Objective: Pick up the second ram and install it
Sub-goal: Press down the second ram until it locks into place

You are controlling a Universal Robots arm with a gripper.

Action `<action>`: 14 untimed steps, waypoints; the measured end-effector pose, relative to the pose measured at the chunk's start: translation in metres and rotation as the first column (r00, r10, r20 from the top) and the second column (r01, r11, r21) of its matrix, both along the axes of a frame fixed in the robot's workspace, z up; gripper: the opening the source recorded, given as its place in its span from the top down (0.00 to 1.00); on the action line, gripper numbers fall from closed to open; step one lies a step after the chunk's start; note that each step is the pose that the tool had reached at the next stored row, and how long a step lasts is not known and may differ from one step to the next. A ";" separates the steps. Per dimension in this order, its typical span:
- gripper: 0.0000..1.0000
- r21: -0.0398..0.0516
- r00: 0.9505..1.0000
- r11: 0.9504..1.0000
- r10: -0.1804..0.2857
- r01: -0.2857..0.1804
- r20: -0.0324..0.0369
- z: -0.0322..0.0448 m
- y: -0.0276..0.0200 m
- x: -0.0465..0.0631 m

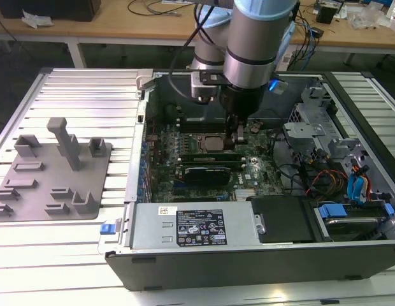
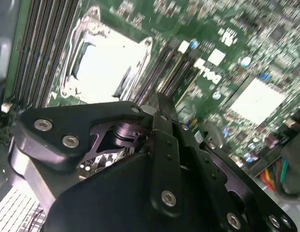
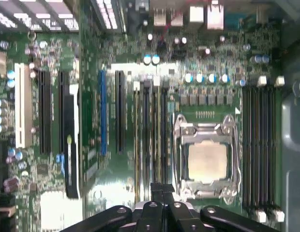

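Note:
My gripper (image 1: 237,141) reaches down into the open computer case (image 1: 130,185), just to the exterior view's right of the silver processor (image 1: 213,141). In both wrist views its fingers are pressed together, shut (image 2: 162,104) (image 3: 163,191). The second ram (image 1: 204,155), a long thin dark stick, lies along a memory slot beside the processor frame. In the first wrist view the second ram (image 3: 162,135) runs straight up to my fingertips. Whether the tips touch or pinch its end is hidden by the fingers.
A grey parts fixture (image 1: 51,172) lies on the ribbed table at the exterior view's left. Inside the case are a black expansion card (image 1: 210,172), a labelled power supply (image 1: 191,226), a drive cage (image 1: 312,127) and loose cables (image 1: 325,178).

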State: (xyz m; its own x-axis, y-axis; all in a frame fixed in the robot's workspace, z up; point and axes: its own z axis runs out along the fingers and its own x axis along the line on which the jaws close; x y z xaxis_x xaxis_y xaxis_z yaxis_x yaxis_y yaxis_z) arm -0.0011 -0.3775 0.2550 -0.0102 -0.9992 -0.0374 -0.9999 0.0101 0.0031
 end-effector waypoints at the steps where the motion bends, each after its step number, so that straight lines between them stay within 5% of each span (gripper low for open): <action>1: 0.92 0.000 1.000 1.000 0.000 0.000 -0.002 -0.0005 0.0000 0.010; 5: 0.92 0.000 1.000 1.000 0.000 0.000 -0.003 -0.0019 0.0000 0.024; 14: 0.92 0.000 1.000 1.000 0.000 0.000 -0.003 -0.0156 0.0007 0.026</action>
